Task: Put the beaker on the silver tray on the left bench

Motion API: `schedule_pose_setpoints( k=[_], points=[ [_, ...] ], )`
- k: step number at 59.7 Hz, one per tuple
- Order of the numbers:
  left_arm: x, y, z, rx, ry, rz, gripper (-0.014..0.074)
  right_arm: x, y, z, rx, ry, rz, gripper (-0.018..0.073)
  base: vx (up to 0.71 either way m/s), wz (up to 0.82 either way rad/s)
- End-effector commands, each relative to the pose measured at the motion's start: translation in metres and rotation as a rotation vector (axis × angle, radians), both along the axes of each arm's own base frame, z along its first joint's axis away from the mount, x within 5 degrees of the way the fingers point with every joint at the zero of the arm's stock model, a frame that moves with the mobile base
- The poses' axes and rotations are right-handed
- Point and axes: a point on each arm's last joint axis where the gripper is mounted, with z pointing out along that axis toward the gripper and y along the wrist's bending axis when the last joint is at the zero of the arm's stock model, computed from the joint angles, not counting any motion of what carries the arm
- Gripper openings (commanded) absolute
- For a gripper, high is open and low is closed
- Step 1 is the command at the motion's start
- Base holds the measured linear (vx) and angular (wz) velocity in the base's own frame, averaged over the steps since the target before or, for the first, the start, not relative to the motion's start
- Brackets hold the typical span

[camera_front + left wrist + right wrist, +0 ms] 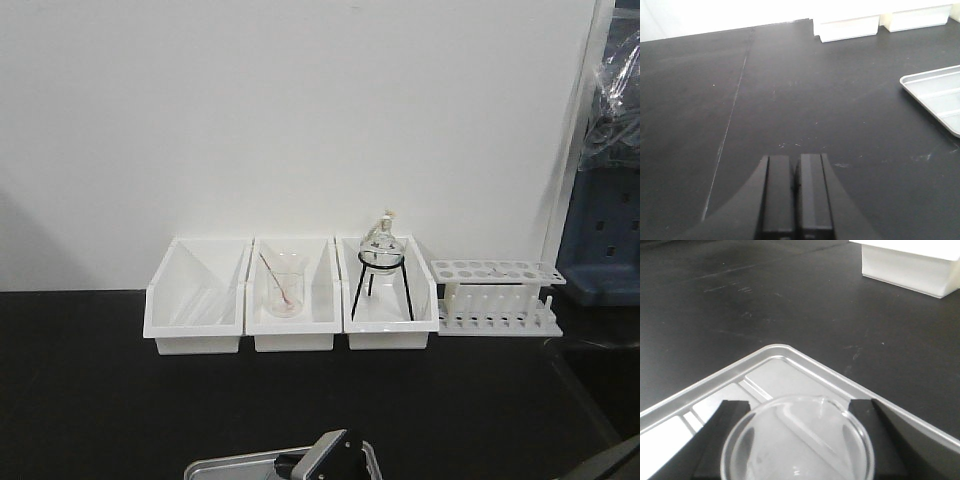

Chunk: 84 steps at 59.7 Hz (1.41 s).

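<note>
In the right wrist view the beaker [797, 442], a small clear glass cylinder with a round rim, sits between the two black fingers [727, 427] of my right gripper [798, 402]. The jaws press against its sides. It is held over a corner of the silver tray [790, 372], which lies on the black left bench [740, 305]. From the front, only the tray's edge [230, 465] and part of my right arm [330, 455] show at the bottom. My left gripper [795, 162] is shut and empty above the bench [790, 90], left of the tray [940, 95].
Three white bins [195, 300] line the wall. The middle one holds a beaker with a rod [283, 285], the right one a flask on a black tripod [381, 262]. A white test-tube rack [495, 295] stands to their right. A bin corner [910, 265] is far right.
</note>
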Motion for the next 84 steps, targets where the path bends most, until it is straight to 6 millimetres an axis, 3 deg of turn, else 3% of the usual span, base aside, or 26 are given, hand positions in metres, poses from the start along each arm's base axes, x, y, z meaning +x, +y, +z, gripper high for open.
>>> schedule_pose_setpoints(
  k=[1, 10, 17, 30, 38, 46, 54, 62, 70, 84],
  points=[
    [0.002, -0.001, 0.000, -0.005, -0.062, -0.010, 0.0001, 0.007, 0.003, 0.032, 0.103, -0.103, -0.002, 0.0579, 0.00, 0.00],
    [0.002, -0.001, 0.000, -0.005, -0.062, -0.010, 0.0001, 0.007, 0.003, 0.035, 0.113, -0.110, -0.001, 0.0728, 0.00, 0.00],
    [0.002, -0.001, 0.000, -0.005, -0.062, -0.010, 0.0001, 0.007, 0.003, 0.046, 0.117, -0.130, -0.001, 0.0722, 0.00, 0.00],
    [0.002, -0.001, 0.000, -0.005, -0.062, -0.010, 0.0001, 0.006, 0.001, 0.096, 0.158, -0.226, -0.007, 0.0686, 0.00, 0.00],
    [0.002, -0.001, 0.000, -0.005, -0.062, -0.010, 0.0001, 0.000, -0.004, 0.137, 0.206, -0.247, -0.024, 0.0612, 0.00, 0.00],
    [0.002, -0.001, 0.000, -0.005, -0.062, -0.010, 0.0001, -0.013, -0.019, 0.188, 0.240, -0.131, -0.114, 0.0377, 0.00, 0.00],
    [0.002, -0.001, 0.000, -0.005, -0.062, -0.010, 0.0001, -0.043, -0.057, 0.246, 0.103, -0.032, -0.320, -0.0019, 0.00, 0.00],
    [0.002, -0.001, 0.000, -0.005, -0.062, -0.010, 0.0001, -0.088, -0.103, 0.289, -0.038, -0.005, -0.500, -0.0014, 0.00, 0.00],
    [0.002, -0.001, 0.000, -0.005, -0.062, -0.010, 0.0001, -0.131, -0.140, 0.315, -0.168, -0.041, -0.588, -0.0014, 0.00, 0.00],
    [0.002, -0.001, 0.000, -0.005, -0.062, -0.010, 0.0001, -0.194, -0.181, 0.350, -0.086, -0.132, -0.650, -0.0011, 0.00, 0.00]
  ],
)
